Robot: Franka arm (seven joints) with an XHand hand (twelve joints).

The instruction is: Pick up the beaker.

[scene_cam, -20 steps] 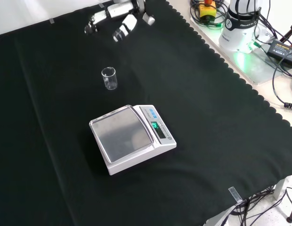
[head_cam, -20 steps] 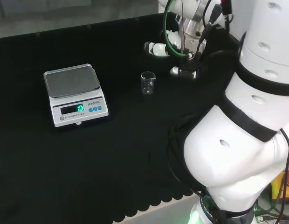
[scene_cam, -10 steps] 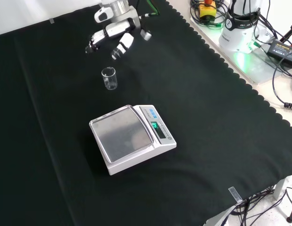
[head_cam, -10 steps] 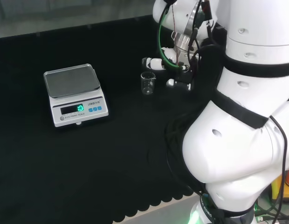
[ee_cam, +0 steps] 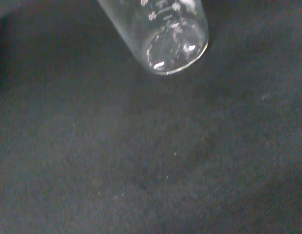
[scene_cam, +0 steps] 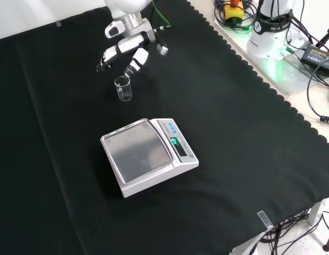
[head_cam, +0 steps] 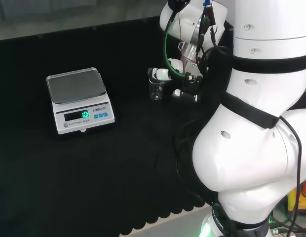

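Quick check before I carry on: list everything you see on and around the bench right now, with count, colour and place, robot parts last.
Small clear glass beaker: one, transparent, upright on the cloth beyond the scale in the front view; also seen close in the wrist view.
White digital scale with a steel pan: one, white and grey, green display lit, mid-cloth.
Black cloth: one, covers the bench, scalloped edge.
Cables and power gear: several, black, off the cloth at the front view's right.
White robot arm: one, large links at the head view's right.
Robot hand: one, black and white, fingers spread just above and around the beaker, not closed on it.
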